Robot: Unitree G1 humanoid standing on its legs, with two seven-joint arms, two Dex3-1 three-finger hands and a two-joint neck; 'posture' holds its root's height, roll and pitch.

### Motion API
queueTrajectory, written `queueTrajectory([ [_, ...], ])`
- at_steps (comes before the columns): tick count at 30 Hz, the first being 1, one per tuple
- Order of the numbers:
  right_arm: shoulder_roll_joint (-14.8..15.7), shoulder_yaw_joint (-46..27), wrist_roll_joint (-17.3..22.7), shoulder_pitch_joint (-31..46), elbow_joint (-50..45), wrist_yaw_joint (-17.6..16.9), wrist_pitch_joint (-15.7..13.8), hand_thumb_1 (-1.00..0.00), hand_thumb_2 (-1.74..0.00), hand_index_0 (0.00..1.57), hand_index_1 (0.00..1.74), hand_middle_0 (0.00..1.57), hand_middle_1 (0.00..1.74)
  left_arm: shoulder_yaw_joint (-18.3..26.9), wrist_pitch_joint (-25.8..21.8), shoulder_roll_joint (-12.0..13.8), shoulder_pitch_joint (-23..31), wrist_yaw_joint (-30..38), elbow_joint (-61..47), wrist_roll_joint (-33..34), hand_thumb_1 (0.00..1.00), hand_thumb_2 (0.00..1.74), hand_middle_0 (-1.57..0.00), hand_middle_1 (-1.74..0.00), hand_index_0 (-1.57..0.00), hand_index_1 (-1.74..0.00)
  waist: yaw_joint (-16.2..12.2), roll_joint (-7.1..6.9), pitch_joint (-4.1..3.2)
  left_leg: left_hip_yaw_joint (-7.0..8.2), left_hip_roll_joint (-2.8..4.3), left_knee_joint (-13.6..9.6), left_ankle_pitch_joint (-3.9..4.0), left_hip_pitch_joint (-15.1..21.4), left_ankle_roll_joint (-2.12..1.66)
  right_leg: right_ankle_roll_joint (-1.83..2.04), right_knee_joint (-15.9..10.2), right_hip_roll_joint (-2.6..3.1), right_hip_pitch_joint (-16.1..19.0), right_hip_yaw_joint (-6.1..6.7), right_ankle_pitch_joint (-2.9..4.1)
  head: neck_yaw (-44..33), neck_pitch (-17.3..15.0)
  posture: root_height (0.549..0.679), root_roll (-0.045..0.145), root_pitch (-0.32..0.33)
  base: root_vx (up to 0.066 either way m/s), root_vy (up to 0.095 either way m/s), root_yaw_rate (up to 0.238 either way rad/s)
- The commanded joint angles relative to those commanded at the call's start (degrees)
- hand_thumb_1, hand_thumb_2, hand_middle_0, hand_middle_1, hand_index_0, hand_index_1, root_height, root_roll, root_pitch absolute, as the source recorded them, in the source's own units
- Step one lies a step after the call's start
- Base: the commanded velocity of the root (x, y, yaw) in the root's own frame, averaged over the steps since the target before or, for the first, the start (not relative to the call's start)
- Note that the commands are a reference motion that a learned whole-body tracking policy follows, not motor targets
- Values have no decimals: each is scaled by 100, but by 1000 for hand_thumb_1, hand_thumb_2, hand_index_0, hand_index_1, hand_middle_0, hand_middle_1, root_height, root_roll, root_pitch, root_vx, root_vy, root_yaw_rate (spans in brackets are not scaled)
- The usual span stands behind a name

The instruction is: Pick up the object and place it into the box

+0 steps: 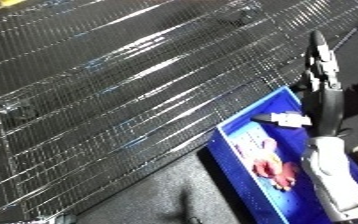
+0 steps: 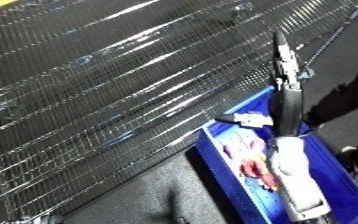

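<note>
1. The blue bin (image 1: 222, 145) sits at the lower right, turned at an angle, with one corner pointing up toward the wire mesh surface. It is open at the top, with upright walls and a flat floor.
2. A pink and red object (image 1: 273, 167) lies on the bin's floor, near the middle. I cannot tell what it is.
3. My hand's white thumb with a dark end (image 2: 249, 120) is at the bin's upper end, beside my forearm.
</note>
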Motion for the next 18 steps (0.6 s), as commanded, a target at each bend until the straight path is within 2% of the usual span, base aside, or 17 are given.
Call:
queueTrajectory([
  [10, -250, 742, 203, -598, 354, 381, 207, 0, 0, 0, 0, 0, 0, 160, 59, 48, -15, 19, -86, -7, 1000, 1740, -1570, -1740, -1570, -1740, 349, -143, 61, -130, -33, 112, 23, -159, -3, -13, 147, -4, -94, -39, 8, -834, 279, 631, 67, -204, -11, 10, 69],
  [18, -136, 1071, 288, -905, 763, 390, 252, 0, 0, 0, 0, 0, 0, 217, 87, 43, -67, 68, -59, 29, 1000, 1740, -1570, -1740, -1570, -1740, 503, -181, 105, -196, -56, 162, 21, -232, 11, -24, 231, -5, -132, -70, -26, -1187, 406, 630, 64, -202, 1, 11, 56],
])
